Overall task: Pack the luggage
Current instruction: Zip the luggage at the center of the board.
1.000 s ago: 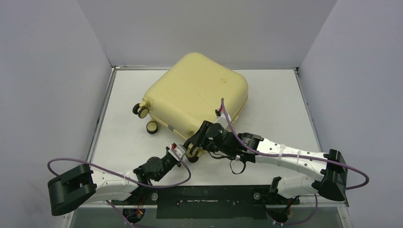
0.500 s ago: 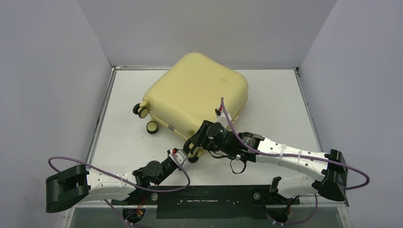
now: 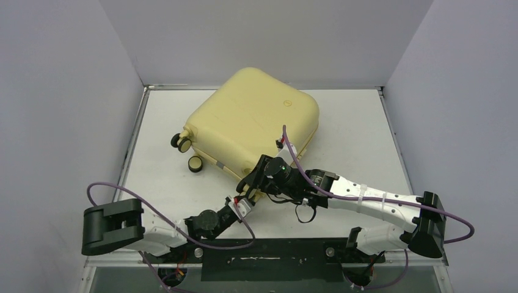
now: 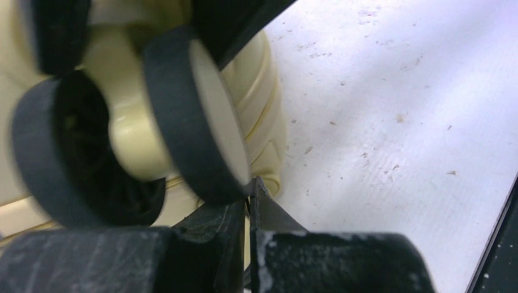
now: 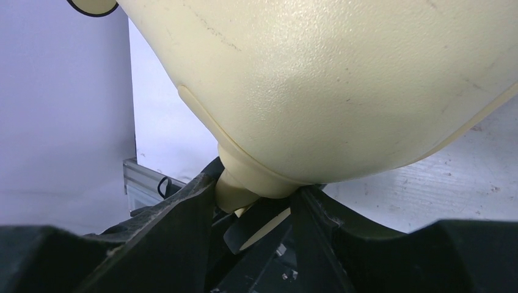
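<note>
The luggage (image 3: 253,122) lay shut and flat on the desk (image 3: 366,134), set at a slant, its far corner close to the back wall (image 3: 262,36). Its pale hard shell looked stiff, smooth and likely slippery, and, judging by its bulk, too heavy and too broad for one tool to span. The better holds were probably the seam lip along the edge or the casters. The right tool (image 3: 249,183) stood partly open, its fingers (image 5: 183,213) on either side of the near-corner wheel (image 4: 195,116) at its stem, apparently clamping it. The left tool (image 4: 250,189) was fully shut and empty, its tip just under that same wheel. A caster swivels, so a pull there might twist rather than drag the case. The side walls (image 3: 61,122) hemmed the desk in, both arms crowded the one corner, and the purple cables (image 3: 299,165) hung near the shell.
</note>
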`<state>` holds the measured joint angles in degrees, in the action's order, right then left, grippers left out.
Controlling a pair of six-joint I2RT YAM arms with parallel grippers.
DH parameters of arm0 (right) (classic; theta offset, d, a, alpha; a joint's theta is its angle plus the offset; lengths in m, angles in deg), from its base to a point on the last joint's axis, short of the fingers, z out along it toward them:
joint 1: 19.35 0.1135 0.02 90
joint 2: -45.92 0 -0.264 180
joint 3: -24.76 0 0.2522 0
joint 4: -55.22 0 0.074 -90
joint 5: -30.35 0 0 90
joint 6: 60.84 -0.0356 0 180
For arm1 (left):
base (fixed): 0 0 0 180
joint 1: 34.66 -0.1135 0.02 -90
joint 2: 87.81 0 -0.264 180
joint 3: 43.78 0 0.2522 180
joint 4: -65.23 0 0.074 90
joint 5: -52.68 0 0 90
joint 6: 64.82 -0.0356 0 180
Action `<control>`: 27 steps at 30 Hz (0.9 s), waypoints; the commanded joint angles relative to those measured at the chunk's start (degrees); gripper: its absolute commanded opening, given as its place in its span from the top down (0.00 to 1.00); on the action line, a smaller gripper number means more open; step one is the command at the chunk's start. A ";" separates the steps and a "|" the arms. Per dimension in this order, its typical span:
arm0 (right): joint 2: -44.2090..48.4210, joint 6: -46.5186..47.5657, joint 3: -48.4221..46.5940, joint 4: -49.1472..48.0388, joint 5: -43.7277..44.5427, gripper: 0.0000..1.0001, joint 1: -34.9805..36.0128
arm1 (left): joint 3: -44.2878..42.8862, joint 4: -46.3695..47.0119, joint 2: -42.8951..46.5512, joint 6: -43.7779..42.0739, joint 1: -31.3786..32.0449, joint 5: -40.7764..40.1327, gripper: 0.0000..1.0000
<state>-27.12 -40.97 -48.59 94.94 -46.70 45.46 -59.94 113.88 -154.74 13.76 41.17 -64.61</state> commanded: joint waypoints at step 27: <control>0.06 -0.69 5.76 -11.19 2.32 1.00 -1.49 | -14.73 34.91 -37.40 -2.24 7.22 10.84 0.84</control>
<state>-24.28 -41.58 -44.44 94.74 -39.40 43.34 -74.28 139.32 -190.59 8.36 43.38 -72.59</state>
